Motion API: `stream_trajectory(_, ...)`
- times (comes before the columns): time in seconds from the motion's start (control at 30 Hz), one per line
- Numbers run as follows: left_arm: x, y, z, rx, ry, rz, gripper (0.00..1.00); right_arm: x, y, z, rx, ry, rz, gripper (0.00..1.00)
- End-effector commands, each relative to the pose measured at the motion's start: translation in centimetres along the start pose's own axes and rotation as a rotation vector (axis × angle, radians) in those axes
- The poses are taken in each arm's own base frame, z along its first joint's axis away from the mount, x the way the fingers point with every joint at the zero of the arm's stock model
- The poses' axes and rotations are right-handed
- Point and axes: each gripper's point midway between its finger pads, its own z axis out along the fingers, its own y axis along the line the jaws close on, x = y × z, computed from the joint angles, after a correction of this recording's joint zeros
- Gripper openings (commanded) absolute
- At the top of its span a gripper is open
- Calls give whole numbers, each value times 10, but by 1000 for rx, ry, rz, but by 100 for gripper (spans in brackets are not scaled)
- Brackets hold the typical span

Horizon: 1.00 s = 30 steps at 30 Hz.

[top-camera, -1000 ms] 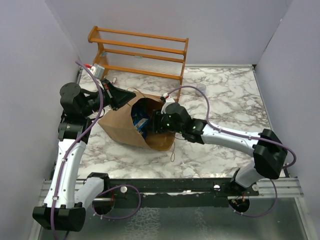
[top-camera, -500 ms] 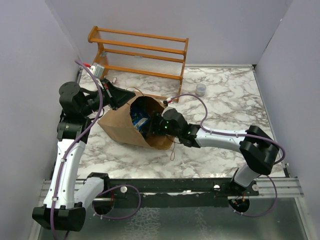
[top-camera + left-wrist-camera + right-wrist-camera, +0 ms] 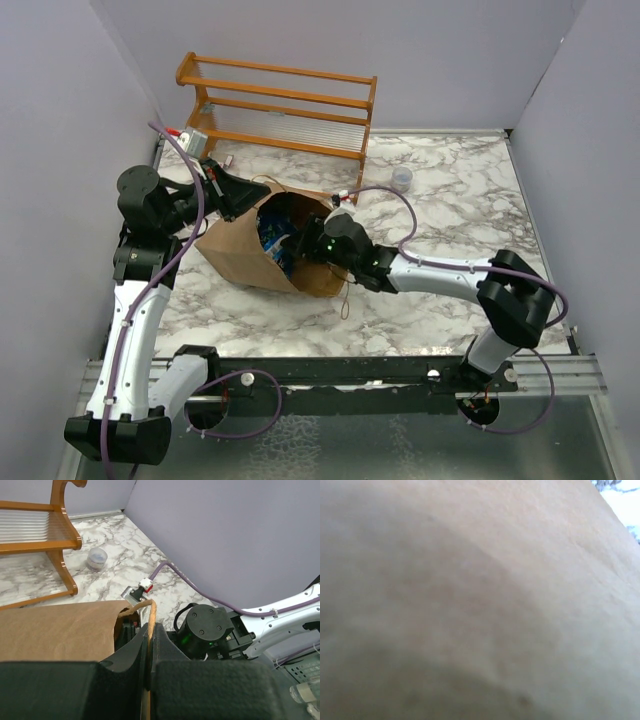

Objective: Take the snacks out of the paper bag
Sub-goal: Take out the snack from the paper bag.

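The brown paper bag (image 3: 238,256) lies on its side on the marble table, its mouth open toward the right. Blue snack packets (image 3: 274,240) show inside the mouth. My left gripper (image 3: 254,196) is shut on the bag's twisted paper handle, and in the left wrist view (image 3: 149,645) the handle is pinched between the jaws. My right gripper (image 3: 306,244) reaches into the bag's mouth, and its fingers are hidden. The right wrist view shows only blurred brown paper (image 3: 480,600). The right wrist's black body (image 3: 207,629) sits just beyond the bag (image 3: 55,630).
A wooden rack (image 3: 282,104) stands at the back left, also in the left wrist view (image 3: 35,536). A small clear cup (image 3: 401,178) sits right of it, also in the left wrist view (image 3: 96,558). A loose bag handle (image 3: 345,300) trails toward the front.
My right gripper has moved slightly toward the back in the bag's mouth. The left gripper and the bag have stayed put.
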Motion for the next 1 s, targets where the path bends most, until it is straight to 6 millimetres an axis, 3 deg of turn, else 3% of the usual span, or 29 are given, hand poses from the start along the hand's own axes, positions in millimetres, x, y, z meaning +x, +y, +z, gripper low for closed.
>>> stream_trajectory(0.0,-7,-16,-5,44,-29,42,0,-24,11,14,22,-110,54,49)
stream_trajectory(0.13,-7,-17,-5,46,-28,37,0,-28,17,19,20,-118,38,47)
stream_trajectory(0.43,-8,-19,-6,50,-34,33,0,-28,4,32,105,-120,18,31)
stream_trajectory(0.7,-5,-17,-7,40,-33,25,0,-31,-1,33,135,-130,-20,35)
stream_trajectory(0.73,-5,-17,-7,38,-34,24,0,-31,-1,34,133,-130,-28,31)
stream_trajectory(0.83,-4,-13,-6,25,-35,15,0,-33,7,33,109,-126,-51,4)
stream_trajectory(0.97,-5,-11,-6,8,-41,13,0,-43,32,18,23,-124,-91,1)
